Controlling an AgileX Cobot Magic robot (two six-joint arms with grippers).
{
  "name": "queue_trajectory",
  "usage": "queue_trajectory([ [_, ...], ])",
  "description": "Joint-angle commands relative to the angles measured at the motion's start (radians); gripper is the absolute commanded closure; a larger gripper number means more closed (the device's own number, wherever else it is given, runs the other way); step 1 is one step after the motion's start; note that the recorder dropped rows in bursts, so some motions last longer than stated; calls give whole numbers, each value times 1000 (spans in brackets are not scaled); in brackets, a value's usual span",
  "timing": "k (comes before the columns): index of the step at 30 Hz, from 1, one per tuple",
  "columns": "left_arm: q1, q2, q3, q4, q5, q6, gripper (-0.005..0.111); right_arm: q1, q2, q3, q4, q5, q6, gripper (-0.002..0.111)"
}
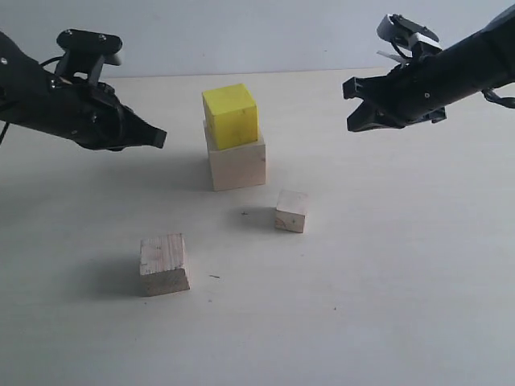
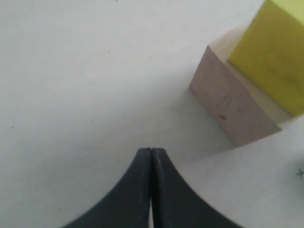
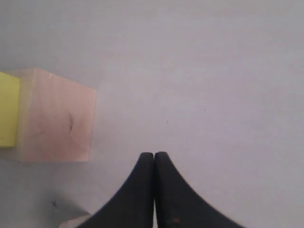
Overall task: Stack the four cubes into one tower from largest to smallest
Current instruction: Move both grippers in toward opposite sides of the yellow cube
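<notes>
A bright yellow cube (image 1: pixel 230 115) rests, slightly turned, on the large wooden cube (image 1: pixel 237 164) at the table's centre back. The small wooden cube (image 1: pixel 291 211) lies just in front and to the right of them. The medium wooden cube (image 1: pixel 163 264) sits alone at the front left. My left gripper (image 1: pixel 158 137) hovers shut and empty left of the two stacked cubes. My right gripper (image 1: pixel 354 103) hangs shut and empty to their right, above the table. The left wrist view shows the large cube (image 2: pixel 232 107), the yellow cube (image 2: pixel 275 57) and the shut gripper (image 2: pixel 151 152). The right wrist view shows the large cube (image 3: pixel 54 116), the yellow cube (image 3: pixel 8 109) and the shut gripper (image 3: pixel 154 156).
The pale table (image 1: pixel 386 305) spreads around the cubes, with bare surface at the front right and far left. A corner of the small cube (image 3: pixel 76 222) peeks in at the right wrist view's edge.
</notes>
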Motion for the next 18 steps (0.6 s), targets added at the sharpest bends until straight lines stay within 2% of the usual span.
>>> queue_trajectory([
  [1, 2, 64, -62, -17, -8, 1, 107, -2, 40, -60, 96, 44, -21, 108],
  [6, 2, 107, -98, -48, 8, 43, 107, 26, 91, -107, 111, 70, -26, 108],
  [14, 2, 114, -102, -243, 12, 278, 107, 124, 158, -177, 107, 74, -21, 108],
  [18, 2, 123, -102, -393, 22, 431, 107, 150, 176, -184, 105, 80, -21, 108],
])
